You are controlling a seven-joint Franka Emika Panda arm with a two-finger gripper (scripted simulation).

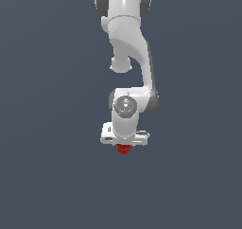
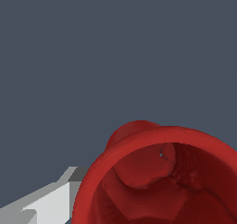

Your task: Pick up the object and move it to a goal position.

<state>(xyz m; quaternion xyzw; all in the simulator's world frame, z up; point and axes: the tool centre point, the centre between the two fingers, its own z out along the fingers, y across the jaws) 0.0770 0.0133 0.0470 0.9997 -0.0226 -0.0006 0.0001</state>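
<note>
The object [image 1: 124, 149] is a small red cup that shows just under the white gripper [image 1: 124, 145] in the exterior view, near the middle of the picture. Only its lower part sticks out below the hand. In the wrist view the object [image 2: 157, 181] fills much of the picture, hollow side toward the camera, with a smooth rim. One white finger [image 2: 46, 202] presses against its outer wall. The other finger is out of view. The gripper is shut on the object.
The white arm [image 1: 130, 43] reaches down from the top of the exterior view. Around it there is only a flat dark grey-blue surface [image 1: 47, 128]. No goal marker shows.
</note>
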